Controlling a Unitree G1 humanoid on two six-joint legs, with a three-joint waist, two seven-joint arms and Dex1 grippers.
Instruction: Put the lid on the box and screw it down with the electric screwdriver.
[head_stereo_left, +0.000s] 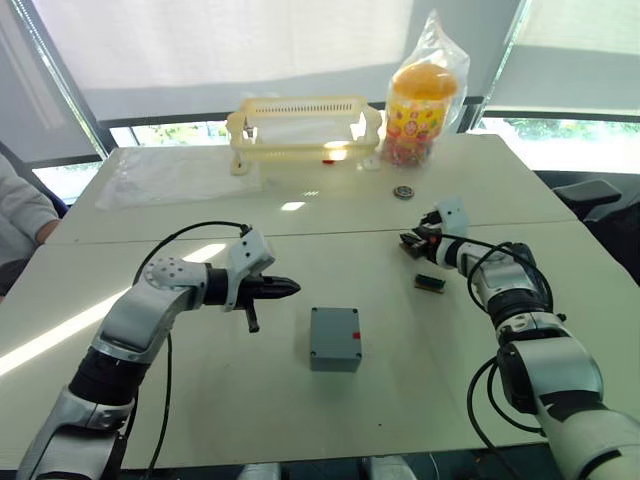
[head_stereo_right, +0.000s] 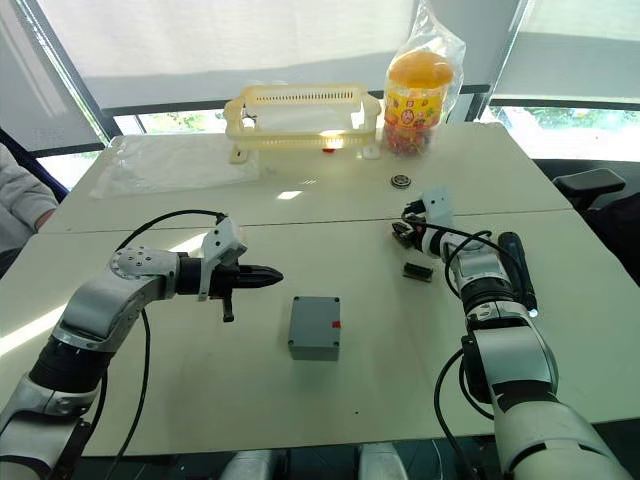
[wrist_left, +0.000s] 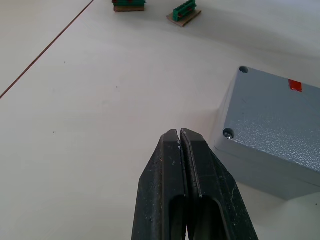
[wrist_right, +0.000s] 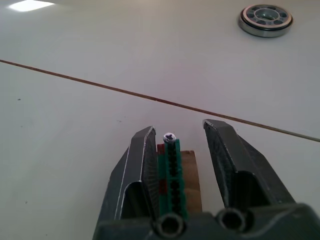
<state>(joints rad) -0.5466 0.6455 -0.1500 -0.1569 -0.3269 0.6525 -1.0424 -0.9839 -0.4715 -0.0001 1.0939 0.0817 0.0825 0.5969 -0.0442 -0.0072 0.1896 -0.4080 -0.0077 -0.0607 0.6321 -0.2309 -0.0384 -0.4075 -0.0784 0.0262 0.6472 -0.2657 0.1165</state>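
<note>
The blue-grey box (head_stereo_left: 335, 340) stands in the middle of the table, a red mark on its side. The lid (wrist_left: 280, 120) lies flat on top of it, with a screw in one corner hole. My left gripper (head_stereo_left: 292, 288) is shut with nothing in it, hovering just left of the box. My right gripper (wrist_right: 177, 127) is open low over the table at the right. A green connector block (wrist_right: 172, 165) lies between its fingers, against one of them. The black electric screwdriver (head_stereo_right: 518, 270) lies on the table right of my right forearm.
A second connector block (head_stereo_left: 430, 283) lies near the right gripper. A round metal disc (head_stereo_left: 403, 191) sits further back. A yellow basket (head_stereo_left: 300, 125), a bagged snack jar (head_stereo_left: 422, 100) and a clear plastic sheet (head_stereo_left: 170, 175) line the far side. A person's sleeve (head_stereo_left: 20, 215) shows at the left edge.
</note>
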